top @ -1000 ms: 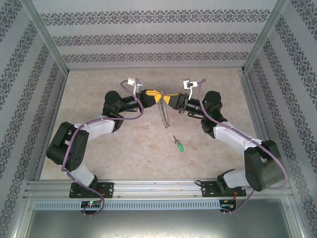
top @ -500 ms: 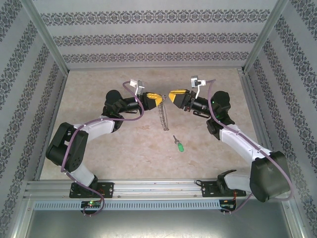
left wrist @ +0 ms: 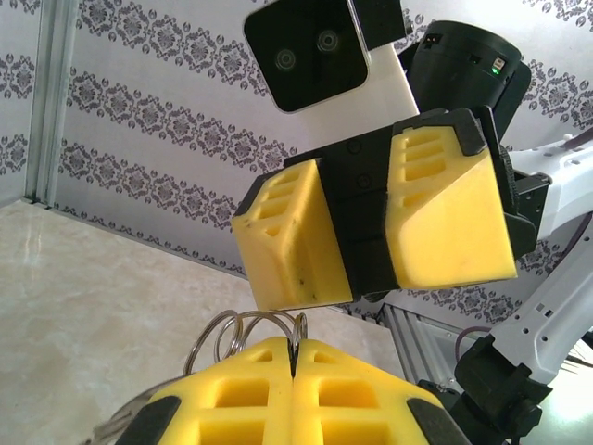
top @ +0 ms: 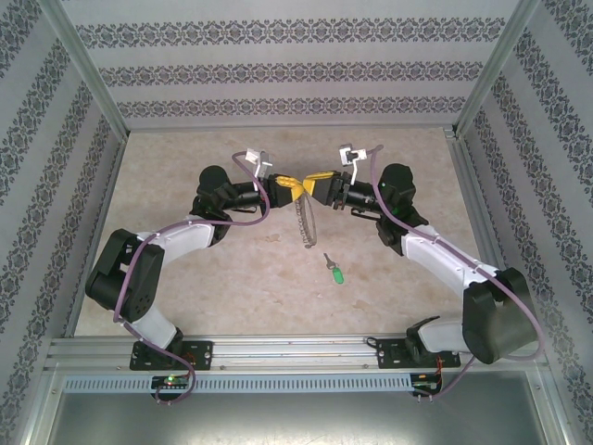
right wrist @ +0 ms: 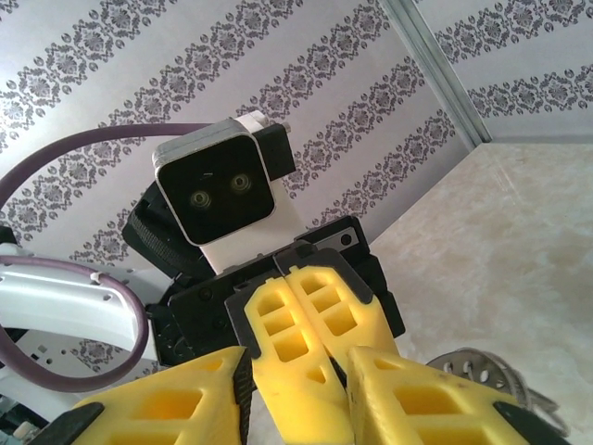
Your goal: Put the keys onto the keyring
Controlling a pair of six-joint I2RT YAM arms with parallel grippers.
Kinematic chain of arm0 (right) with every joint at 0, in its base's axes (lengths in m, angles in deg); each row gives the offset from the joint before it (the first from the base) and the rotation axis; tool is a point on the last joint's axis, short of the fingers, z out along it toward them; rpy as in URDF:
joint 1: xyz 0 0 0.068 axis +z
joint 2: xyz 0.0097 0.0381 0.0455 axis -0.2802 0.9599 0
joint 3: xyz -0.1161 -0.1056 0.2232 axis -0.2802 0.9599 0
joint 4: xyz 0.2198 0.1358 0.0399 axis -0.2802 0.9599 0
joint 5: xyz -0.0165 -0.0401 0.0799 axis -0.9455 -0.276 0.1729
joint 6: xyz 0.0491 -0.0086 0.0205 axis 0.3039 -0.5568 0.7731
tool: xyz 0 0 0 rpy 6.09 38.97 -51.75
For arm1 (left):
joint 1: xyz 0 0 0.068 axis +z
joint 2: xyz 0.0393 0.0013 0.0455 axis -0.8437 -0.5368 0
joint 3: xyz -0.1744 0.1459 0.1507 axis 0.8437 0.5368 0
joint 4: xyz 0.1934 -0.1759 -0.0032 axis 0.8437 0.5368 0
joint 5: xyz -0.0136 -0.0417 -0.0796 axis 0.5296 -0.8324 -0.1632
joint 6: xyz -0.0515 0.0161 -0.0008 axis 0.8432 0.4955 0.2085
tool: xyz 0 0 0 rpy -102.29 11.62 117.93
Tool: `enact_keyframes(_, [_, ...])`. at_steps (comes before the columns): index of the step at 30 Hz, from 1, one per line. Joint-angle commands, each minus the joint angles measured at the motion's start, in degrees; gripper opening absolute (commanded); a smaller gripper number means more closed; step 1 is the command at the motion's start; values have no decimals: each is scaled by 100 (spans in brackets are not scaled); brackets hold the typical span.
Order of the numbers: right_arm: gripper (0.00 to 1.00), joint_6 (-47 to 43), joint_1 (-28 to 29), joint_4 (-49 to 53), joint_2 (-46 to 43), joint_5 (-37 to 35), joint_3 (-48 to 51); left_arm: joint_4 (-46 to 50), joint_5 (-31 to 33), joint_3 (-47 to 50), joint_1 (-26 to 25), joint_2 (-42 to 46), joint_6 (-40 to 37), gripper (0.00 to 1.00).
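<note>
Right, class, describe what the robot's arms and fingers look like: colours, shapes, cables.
Both the left arm and right arm have white links between bulky black joints. A purple cable runs along each. The fingers are blocky yellow wedges with rectangular recesses, on black mounts. Each wrist carries a white camera with a dark two-lens face.

Large thin grey wire keyring (top: 304, 219), rim fringed with small dark loops, hanging edge-on over the desk (top: 185, 167), top pinched in the left claw (top: 295, 185), tiny green-headed key (top: 336, 272) lying flat nearby, silver blade angled toward the ring, not touching it
</note>
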Motion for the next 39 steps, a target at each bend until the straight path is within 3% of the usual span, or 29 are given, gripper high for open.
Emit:
enact_keyframes(1, [31,-195,94,27,33,201,-77,33,-106,-233,-40,189,-155,0])
enact_keyframes(16, [28,-1044,134,1237,-542,-178,331,300,-146,-387,-38,288,-344,0])
enact_keyframes(30, [29,-1080,281,1216,-308,-321,-15,313,-236,-369,-31,332,-301,0])
enact_keyframes(39, [36,-704,-230,821,-675,-262,345,341,-210,-299,-36,413,-345,0])
